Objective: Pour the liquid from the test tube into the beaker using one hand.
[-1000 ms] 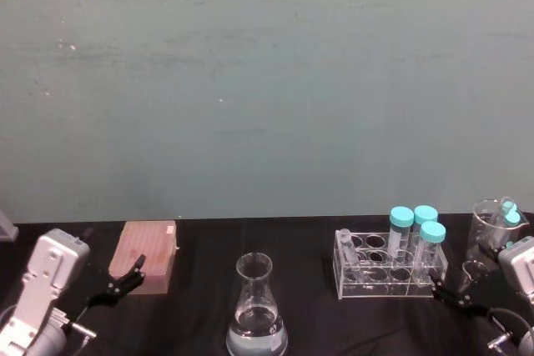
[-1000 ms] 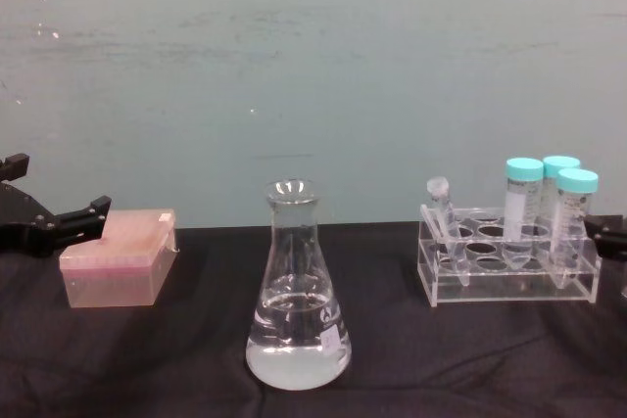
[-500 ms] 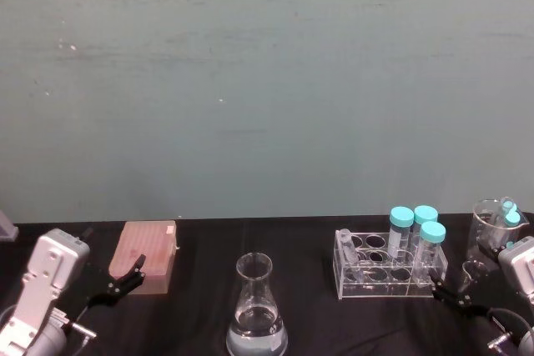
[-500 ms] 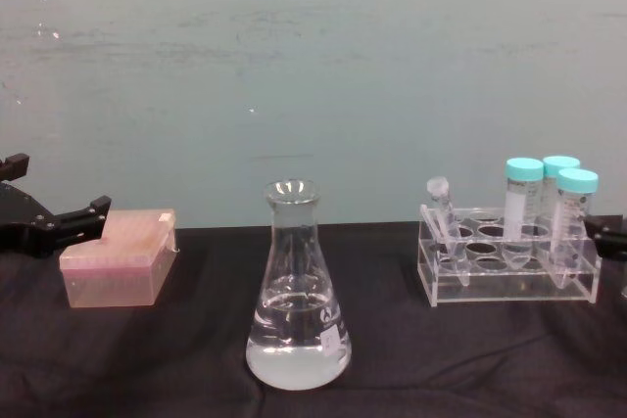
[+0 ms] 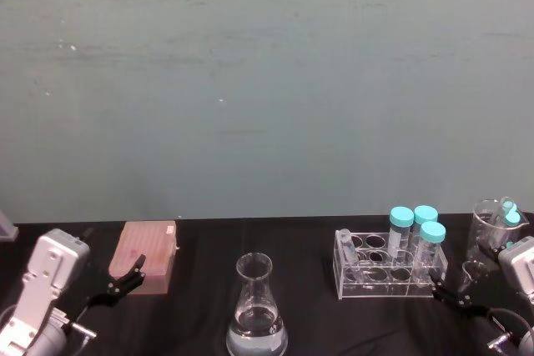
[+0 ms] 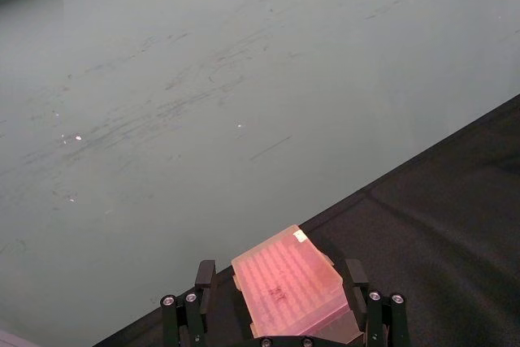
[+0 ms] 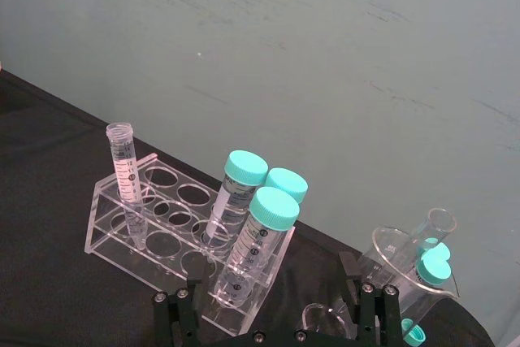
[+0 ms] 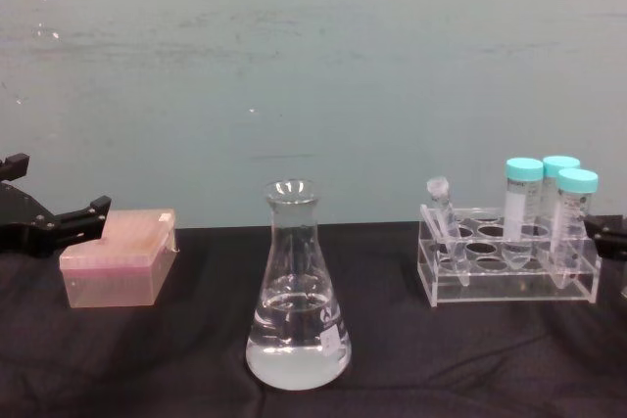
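Note:
The test tube (image 5: pixel 345 244) (image 8: pixel 440 210) (image 7: pixel 125 180) leans in the left end of a clear rack (image 8: pixel 509 287), uncapped. I cannot tell what is inside it. The beaker (image 5: pixel 256 306) (image 8: pixel 297 291) is a conical flask at the table's front middle, with clear liquid (image 8: pixel 297 354) in its wide base. My right gripper (image 5: pixel 447 292) (image 7: pixel 272 282) hovers open just right of the rack, low over the cloth. My left gripper (image 5: pixel 125 278) (image 6: pixel 278 272) (image 8: pixel 86 214) stays open at the far left, beside a pink box.
A pink tip box (image 5: pixel 150 252) (image 8: pixel 118 266) sits at the left. Three teal-capped tubes (image 5: pixel 415 227) (image 7: pixel 258 194) stand in the rack's right end. A glass jar (image 5: pixel 492 227) (image 7: pixel 410 262) holding capped tubes stands at the far right. Black cloth covers the table.

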